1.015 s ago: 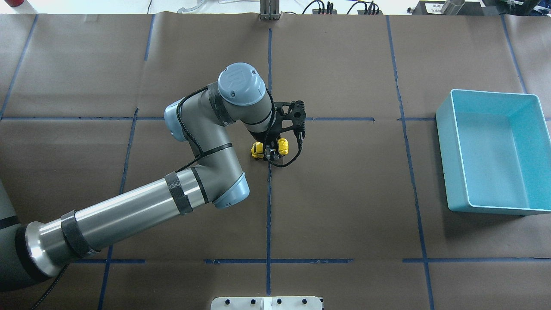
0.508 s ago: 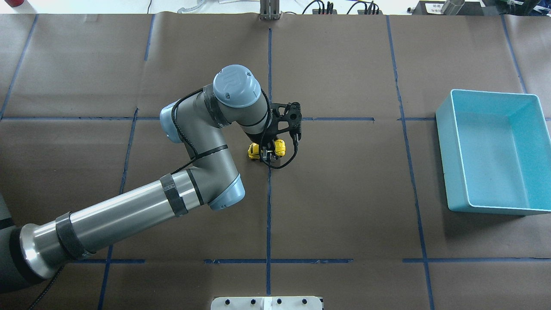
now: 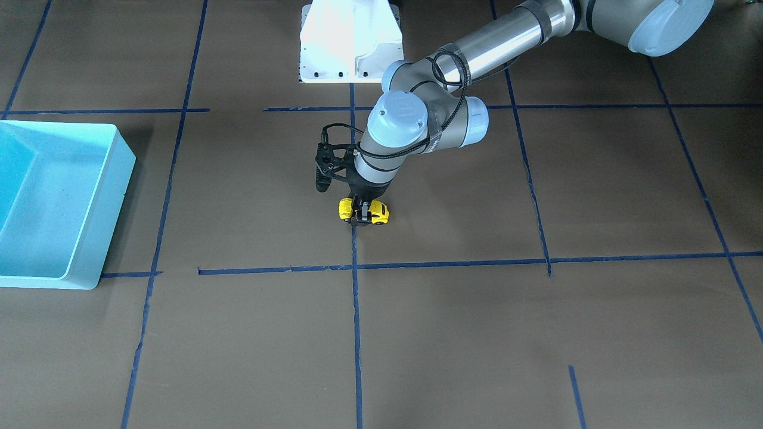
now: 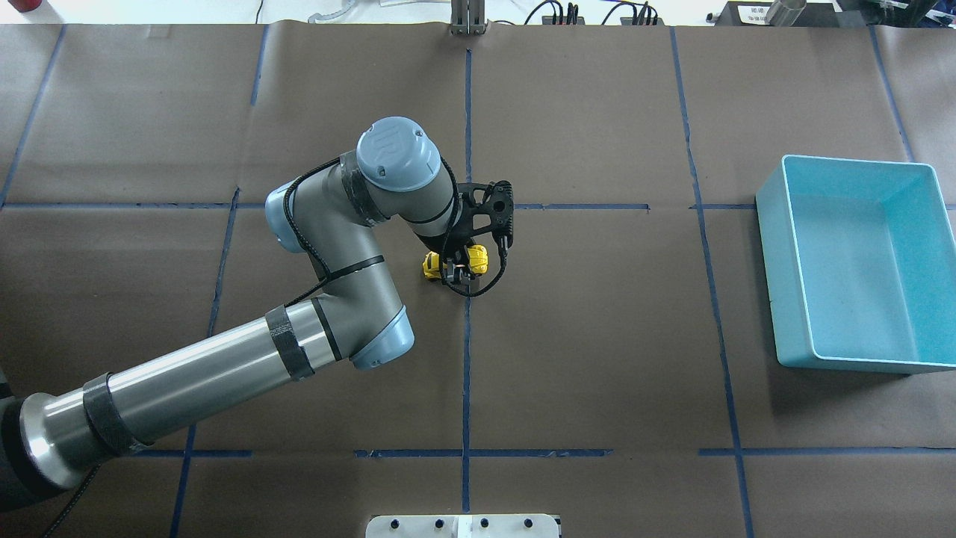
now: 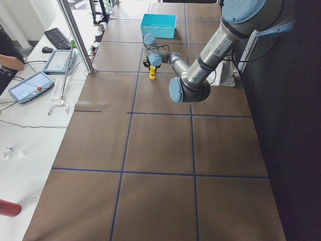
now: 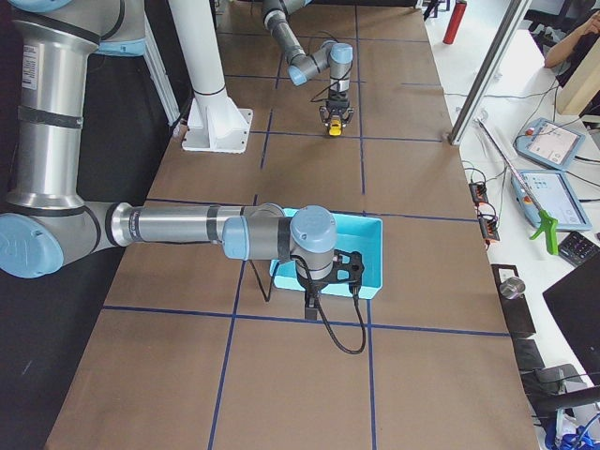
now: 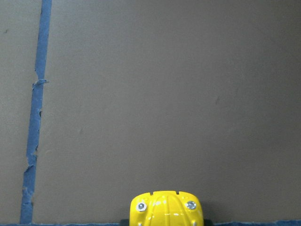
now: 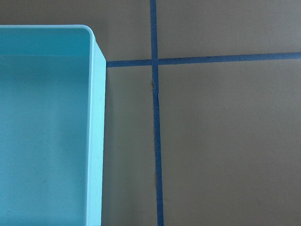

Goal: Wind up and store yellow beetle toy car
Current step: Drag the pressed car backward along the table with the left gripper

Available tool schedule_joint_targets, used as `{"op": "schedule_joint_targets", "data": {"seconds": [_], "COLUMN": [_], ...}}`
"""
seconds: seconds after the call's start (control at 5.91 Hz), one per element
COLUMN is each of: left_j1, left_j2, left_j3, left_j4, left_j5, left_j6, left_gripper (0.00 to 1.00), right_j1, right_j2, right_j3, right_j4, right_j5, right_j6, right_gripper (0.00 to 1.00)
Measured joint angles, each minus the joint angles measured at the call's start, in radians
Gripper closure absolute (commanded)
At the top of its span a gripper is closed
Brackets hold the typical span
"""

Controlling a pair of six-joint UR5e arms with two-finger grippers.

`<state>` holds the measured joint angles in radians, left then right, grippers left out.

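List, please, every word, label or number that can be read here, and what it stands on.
"UR": logo on the left arm's blue joint cap.
Sticker on the left arm's tube: too small to read.
White label beyond the table's far edge: blurred, unreadable.
The yellow beetle toy car: no text.

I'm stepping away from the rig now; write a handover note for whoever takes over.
Left gripper: shut on the yellow beetle toy car, held low by the centre tape line.
Right gripper: at the light blue bin's edge; open or shut cannot be told.
Done: car grasped.
Left: finish winding, if unfinished, then place the car in the bin.
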<state>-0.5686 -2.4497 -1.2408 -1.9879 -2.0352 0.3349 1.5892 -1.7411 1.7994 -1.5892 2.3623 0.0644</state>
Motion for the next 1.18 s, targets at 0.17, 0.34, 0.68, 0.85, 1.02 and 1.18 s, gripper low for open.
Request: {"op": "schedule_joint_targets", "data": {"seconds": [0.17, 0.34, 0.68, 0.85, 1.02, 1.18], "left_j1": [-0.001, -0.004, -0.011, -0.013, -0.015, -0.016], "left_j2": [0.006, 0.012, 0.029, 0.038, 0.044, 0.049], "left_j3": [-0.002, -0.005, -0.018, -0.023, -0.026, -0.028], "left_j4": [-0.001, -0.001, 0.000, 0.000, -0.001, -0.001], "left_j5": [-0.001, -0.002, -0.007, -0.010, -0.012, -0.014], "left_j6": [0.001, 0.008, 0.021, 0.022, 0.022, 0.022], "left_gripper": [1.00, 1.00, 1.00, 1.00, 1.00, 1.00], "right_j1": [0.000, 0.000, 0.001, 0.001, 0.001, 0.001], "right_j2": [0.000, 0.000, 0.000, 0.000, 0.000, 0.000], "right_j3": [0.000, 0.000, 0.000, 0.000, 0.000, 0.000], "right_j4": [0.000, 0.000, 0.000, 0.000, 0.000, 0.000], "right_j5": [0.000, 0.000, 0.000, 0.000, 0.000, -0.001], "right_j6": [0.000, 0.000, 0.000, 0.000, 0.000, 0.000], "right_gripper": [0.00, 0.00, 0.00, 0.00, 0.00, 0.00]}}
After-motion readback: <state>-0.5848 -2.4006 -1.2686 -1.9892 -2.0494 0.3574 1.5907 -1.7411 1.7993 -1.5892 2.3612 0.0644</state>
